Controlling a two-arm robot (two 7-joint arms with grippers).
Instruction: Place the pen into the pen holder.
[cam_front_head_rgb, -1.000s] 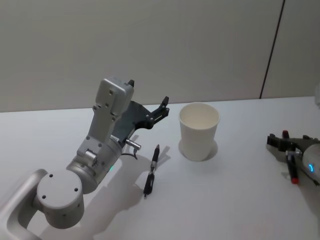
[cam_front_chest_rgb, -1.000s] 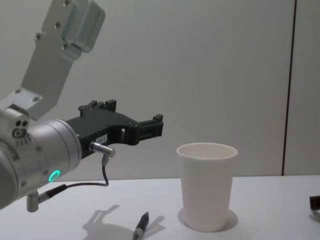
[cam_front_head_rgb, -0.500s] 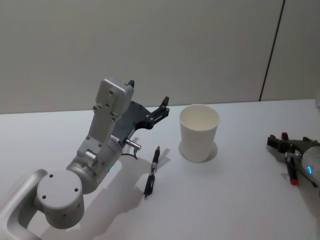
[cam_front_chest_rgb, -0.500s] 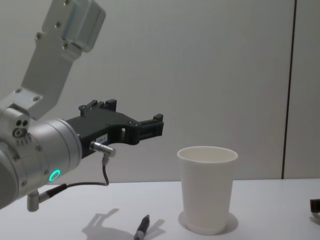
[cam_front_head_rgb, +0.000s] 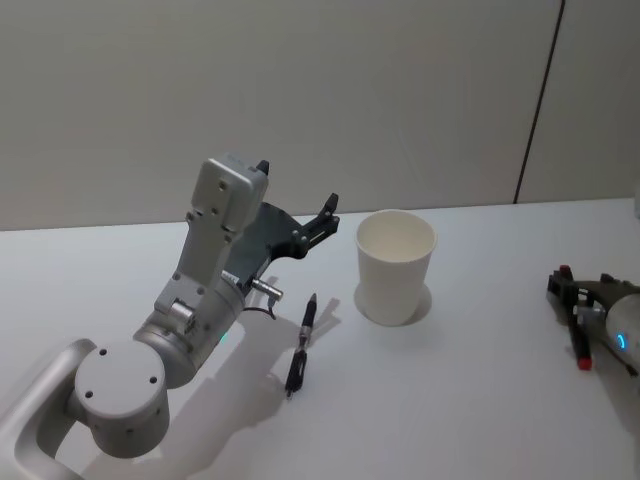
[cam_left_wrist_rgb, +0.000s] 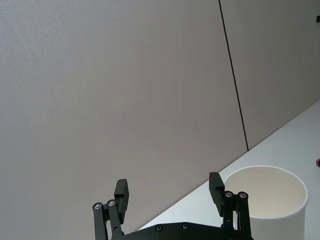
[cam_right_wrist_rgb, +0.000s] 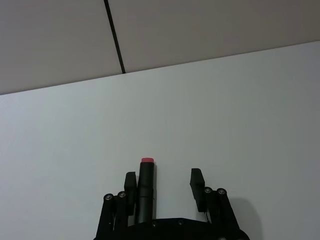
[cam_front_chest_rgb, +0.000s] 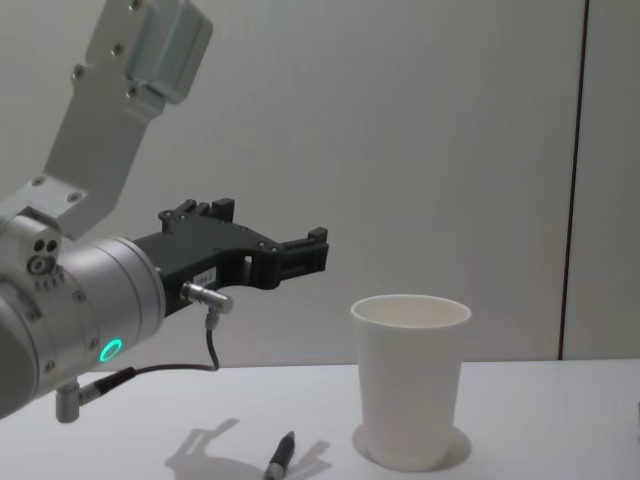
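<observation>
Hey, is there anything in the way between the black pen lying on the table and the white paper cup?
Nothing visible. Only bare table lies between the black pen and the paper cup to its right. The left gripper hangs open higher up, left of the cup; the right gripper is closing near the table's right edge.

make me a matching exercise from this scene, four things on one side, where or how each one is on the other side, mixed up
Things:
1. black pen
2. cup
3. red-tipped pen
4. left end effector

States:
a. open, raised above the table
b. between the right end effector's fingers
c. upright, empty
d. lying on the table, left of the cup

Pairs: 1-d, 2-c, 3-b, 4-a
</observation>
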